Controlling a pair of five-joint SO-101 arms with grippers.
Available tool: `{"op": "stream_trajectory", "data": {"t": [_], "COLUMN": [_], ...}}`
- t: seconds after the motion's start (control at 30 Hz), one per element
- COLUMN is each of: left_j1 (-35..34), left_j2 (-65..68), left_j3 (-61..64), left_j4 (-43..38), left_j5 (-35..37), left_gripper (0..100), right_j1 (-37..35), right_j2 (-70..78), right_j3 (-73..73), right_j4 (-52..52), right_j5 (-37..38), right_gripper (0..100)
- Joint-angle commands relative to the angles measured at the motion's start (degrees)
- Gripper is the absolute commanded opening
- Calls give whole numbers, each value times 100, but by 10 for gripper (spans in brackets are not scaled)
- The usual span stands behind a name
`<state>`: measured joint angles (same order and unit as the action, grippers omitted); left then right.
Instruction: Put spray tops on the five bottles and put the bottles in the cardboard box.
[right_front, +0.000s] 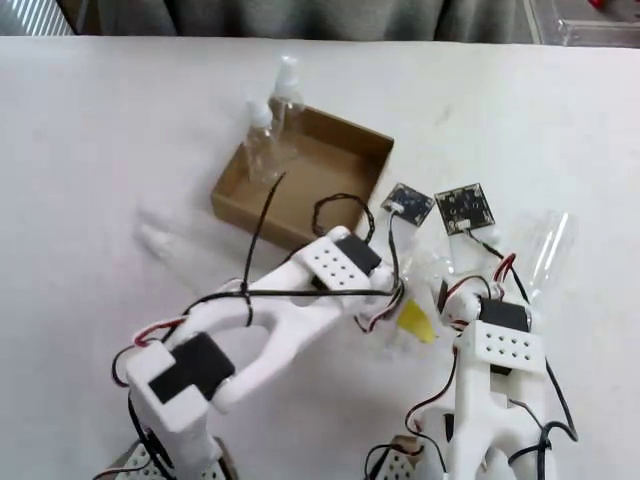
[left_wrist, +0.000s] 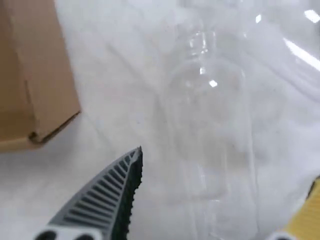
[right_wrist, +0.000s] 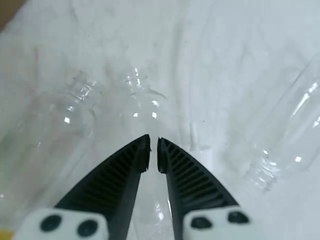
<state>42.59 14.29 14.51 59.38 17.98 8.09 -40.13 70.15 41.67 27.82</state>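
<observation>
Two clear bottles with white spray tops, one bottle (right_front: 260, 140) and a taller bottle (right_front: 286, 92), stand in the far left corner of the cardboard box (right_front: 330, 150). In the left wrist view an uncapped clear bottle (left_wrist: 212, 110) lies on the table between the grey finger (left_wrist: 112, 197) and the yellow finger (left_wrist: 306, 220) of my open left gripper (left_wrist: 225, 172). My right gripper (right_wrist: 153, 150) is shut, with nothing seen between its black fingers, above another lying bottle (right_wrist: 140, 92). A white spray top (right_wrist: 197, 145) lies beside it. Two more uncapped bottles (right_wrist: 50, 125) (right_wrist: 290, 140) lie to either side.
Two small circuit boards (right_front: 408, 203) (right_front: 465, 207) with wires are mounted on my grippers, right of the box. The box corner (left_wrist: 35, 75) is close to my left gripper. A faint white piece (right_front: 155, 240) lies on the table left of the box.
</observation>
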Motion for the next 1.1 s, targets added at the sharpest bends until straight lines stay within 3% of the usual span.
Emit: {"op": "stream_trajectory", "data": {"t": [0.0, 0.5, 0.77, 1.07], "left_j1": [22, 57, 22, 171], "left_j2": [145, 769, 752, 752], "left_j3": [-308, -308, -536, -519], "left_j4": [-62, -88, -44, 281], "left_j5": [44, 18, -905, -958], "left_gripper": [469, 455, 123, 196], "right_j1": [-57, -57, -57, -57], "right_j2": [145, 145, 145, 145], "right_j3": [158, 158, 158, 158], "right_j4": [-22, -22, -22, -31], "right_j5": [0, 0, 0, 0], "right_gripper": [16, 16, 16, 16]}}
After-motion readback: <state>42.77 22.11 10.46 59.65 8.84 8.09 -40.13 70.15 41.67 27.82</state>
